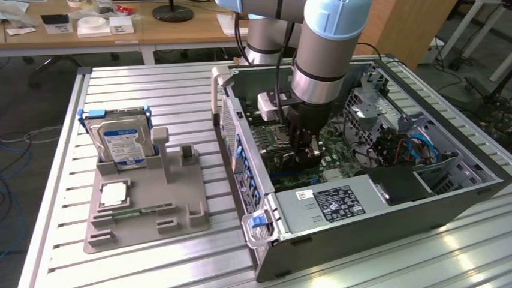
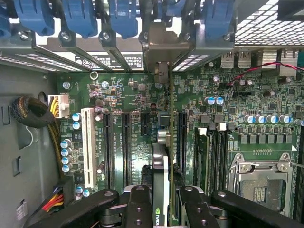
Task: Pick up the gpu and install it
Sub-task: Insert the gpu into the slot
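The pincer (image 2: 161, 209) is down inside the open PC case (image 1: 448, 207), its black fingers (image 2: 137, 204) clamped on the gpu (image 2: 160, 175). The card sits edge-on between the fingers, thin and upright, with its silver bracket (image 2: 160, 71) at the far end, up against the row of blue slot clips (image 2: 123, 19) on the case's rear wall. Below it is the green motherboard (image 2: 133, 118), and the card runs in line with the long black expansion slots (image 2: 127, 142); whether its edge is seated in a slot I can't tell. On one side of the card stands a white slot (image 2: 87, 142) and a bundle of wires (image 2: 33, 111), on the other the memory slots (image 2: 213, 152) and the bare CPU socket (image 2: 259, 180).

In the exterior view, the arm (image 1: 324, 66) drops steeply into the case, with the pincer (image 1: 306, 157) low over the board. The power supply (image 1: 336, 204) fills the near end of the case, and blue cables (image 1: 416, 147) curl at the exterior view's right. Well apart, at the exterior view's left, a grey holder (image 1: 144, 204) rests on the slatted tabletop (image 1: 144, 78). A hard drive (image 1: 120, 144) stands upright in its far end, and a memory stick (image 1: 132, 212) stands on its long edge near its front.
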Controlling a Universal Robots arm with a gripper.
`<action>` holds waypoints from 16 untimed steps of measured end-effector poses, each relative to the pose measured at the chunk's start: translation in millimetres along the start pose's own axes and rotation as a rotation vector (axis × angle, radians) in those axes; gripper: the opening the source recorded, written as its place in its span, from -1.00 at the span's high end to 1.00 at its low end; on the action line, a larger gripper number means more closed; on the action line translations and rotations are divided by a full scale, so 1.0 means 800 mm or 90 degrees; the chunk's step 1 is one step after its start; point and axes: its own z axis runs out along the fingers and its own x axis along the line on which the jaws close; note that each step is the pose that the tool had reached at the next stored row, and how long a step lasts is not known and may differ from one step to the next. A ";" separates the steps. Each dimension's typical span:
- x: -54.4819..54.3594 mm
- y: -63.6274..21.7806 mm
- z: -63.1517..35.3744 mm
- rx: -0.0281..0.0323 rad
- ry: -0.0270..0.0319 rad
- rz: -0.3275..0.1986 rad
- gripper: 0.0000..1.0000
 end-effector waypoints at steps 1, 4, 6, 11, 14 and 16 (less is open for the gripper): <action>0.000 0.000 0.000 -0.0001 0.0001 0.000 0.47; 0.000 0.000 0.000 -0.0001 0.0001 0.000 0.47; 0.000 0.001 0.000 -0.0001 0.0002 0.000 0.47; 0.000 0.001 0.002 -0.0002 0.0002 0.000 0.47; 0.000 0.001 0.003 -0.0001 0.0000 0.000 0.47; 0.000 0.001 0.004 -0.0002 0.0003 0.000 0.47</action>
